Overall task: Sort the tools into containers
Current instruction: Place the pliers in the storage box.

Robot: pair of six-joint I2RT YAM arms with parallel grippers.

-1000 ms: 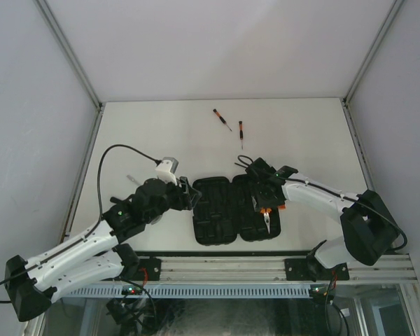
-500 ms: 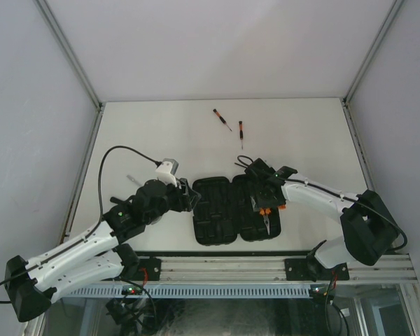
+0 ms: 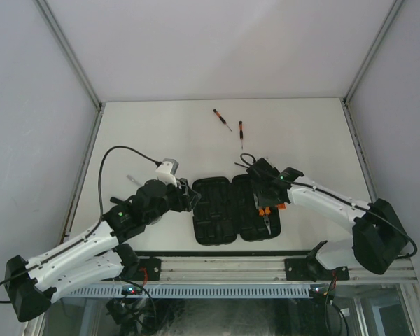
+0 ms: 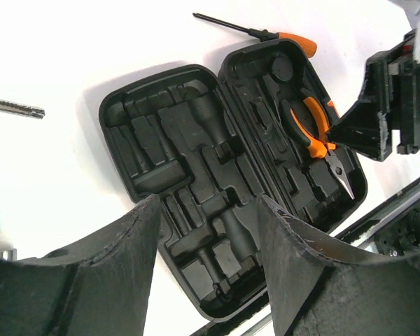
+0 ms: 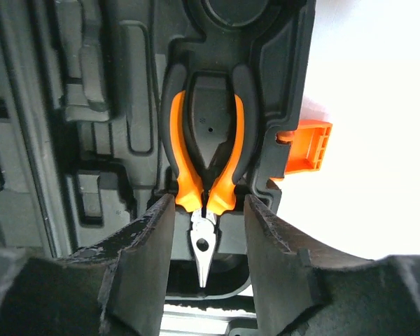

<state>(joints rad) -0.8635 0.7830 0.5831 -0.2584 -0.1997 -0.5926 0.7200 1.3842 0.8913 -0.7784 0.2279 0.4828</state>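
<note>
The pliers [image 5: 204, 201] lay seated in their slot in the right half of the open case [image 4: 161, 133], which sat on the table [image 3: 161, 133] between the arms. The right gripper [image 5: 206, 231] hung over them with its jaws spread, one finger to each side of the pivot and not closed on them. The left gripper [image 4: 208, 210] stood spread and empty just left of the case. The pliers looked stiff, made of steel and the heaviest tool in sight, and were probably best taken across both rubbery handles close to the pivot. The screwdriver [image 4: 266, 31] just beyond the case would likely be light, thin and apt to roll, so its orange handle seemed the place to pinch. Counted, there were one case, one pliers and three screwdrivers, the second screwdriver [image 3: 222, 119] and third screwdriver [image 3: 241, 133] lying well beyond the case. One bare metal shaft [image 4: 14, 107] lay left of the case. No hammer showed.
</note>
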